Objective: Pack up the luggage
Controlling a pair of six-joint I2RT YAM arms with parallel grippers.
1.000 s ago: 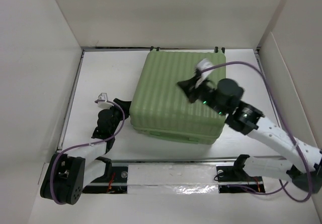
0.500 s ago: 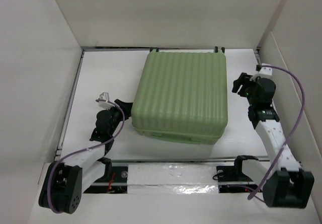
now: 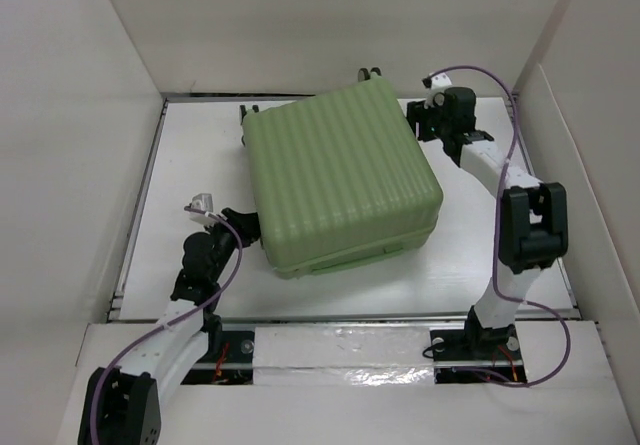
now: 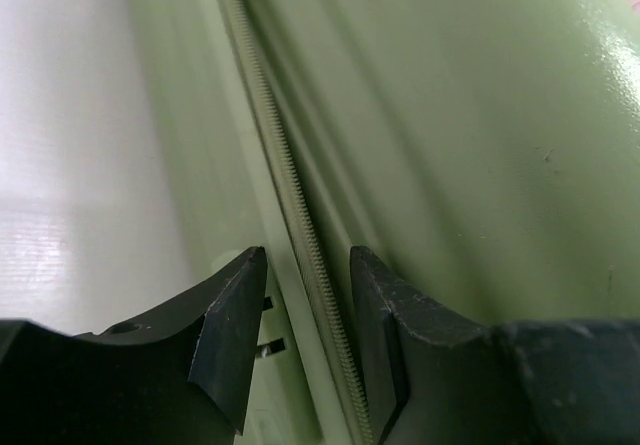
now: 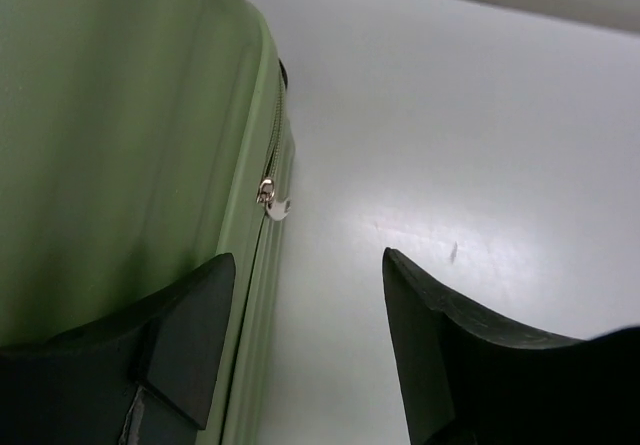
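The luggage is a big light green ribbed suitcase lying shut and turned askew mid-table, with black wheels at its far edge. My left gripper is at its near left corner. In the left wrist view, that gripper stands narrowly open, its fingers either side of the zipper seam and gripping nothing. My right gripper is at the far right corner. In the right wrist view it is wide open beside the luggage wall, below a small silver zipper pull.
White enclosure walls close in the table on the left, back and right. A taped rail runs along the near edge between the arm bases. Bare white tabletop lies to the left of the luggage and at its near right.
The luggage has turned counter-clockwise and shifted back. My right arm left its top, swung right, then reached the far right corner, its gripper opening. The left gripper narrowed.
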